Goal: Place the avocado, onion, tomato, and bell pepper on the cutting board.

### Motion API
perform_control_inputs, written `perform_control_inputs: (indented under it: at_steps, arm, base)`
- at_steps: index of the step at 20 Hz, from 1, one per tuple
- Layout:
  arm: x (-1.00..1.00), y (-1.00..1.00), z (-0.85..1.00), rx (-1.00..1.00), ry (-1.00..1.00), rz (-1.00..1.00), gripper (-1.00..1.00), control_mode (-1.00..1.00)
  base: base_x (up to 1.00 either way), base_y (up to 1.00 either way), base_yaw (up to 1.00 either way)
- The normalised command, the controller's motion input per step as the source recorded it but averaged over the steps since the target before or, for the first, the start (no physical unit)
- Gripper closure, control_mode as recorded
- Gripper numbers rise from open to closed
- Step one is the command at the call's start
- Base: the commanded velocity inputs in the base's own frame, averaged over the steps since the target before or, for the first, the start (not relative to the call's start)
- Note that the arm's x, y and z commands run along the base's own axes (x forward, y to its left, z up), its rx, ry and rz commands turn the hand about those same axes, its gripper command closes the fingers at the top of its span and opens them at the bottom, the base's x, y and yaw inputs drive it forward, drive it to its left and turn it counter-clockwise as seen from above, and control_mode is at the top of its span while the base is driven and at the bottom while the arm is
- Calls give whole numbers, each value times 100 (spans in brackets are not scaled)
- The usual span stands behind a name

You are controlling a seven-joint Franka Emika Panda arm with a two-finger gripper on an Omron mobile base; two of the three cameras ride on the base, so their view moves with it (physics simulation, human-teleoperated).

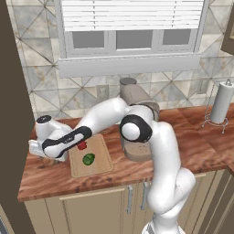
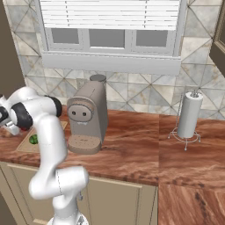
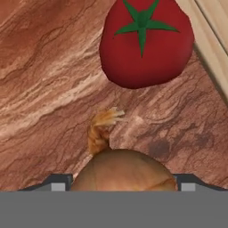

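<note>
coffee machine (image 2: 86,116) | paper towel holder (image 2: 188,117) (upright) | window blinds (image 1: 132,13)

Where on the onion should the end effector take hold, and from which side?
Across the round body of the onion, coming down from above, one finger on each flank. The hand view shows it on the counter between the fingertips, its dry tuft pointing toward the tomato. The tuft is thin and likely to slip; the bulb's widest part offers the firmest hold.

The avocado (image 1: 88,159) lies on the board (image 1: 103,163), left of the coffee machine (image 1: 137,119). The onion (image 3: 122,171) and tomato (image 3: 144,42) lie on the counter (image 3: 44,89) beside the board.
</note>
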Motion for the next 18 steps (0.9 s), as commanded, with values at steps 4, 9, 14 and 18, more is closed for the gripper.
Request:
perform_control_inputs:
  at_steps: [4, 9, 14, 18]
  arm:
    - [-49, -21, 31, 0, -14, 0, 100, -100]
    - [-38, -25, 53, 0, -17, 0, 100, -100]
    - [-24, -30, 67, 2, -14, 0, 100, -100]
    - [-13, -37, 69, 4, -9, 0, 100, -100]
  base:
    - [0, 0, 0]
    - [0, 0, 0]
    - [0, 0, 0]
    - [0, 0, 0]
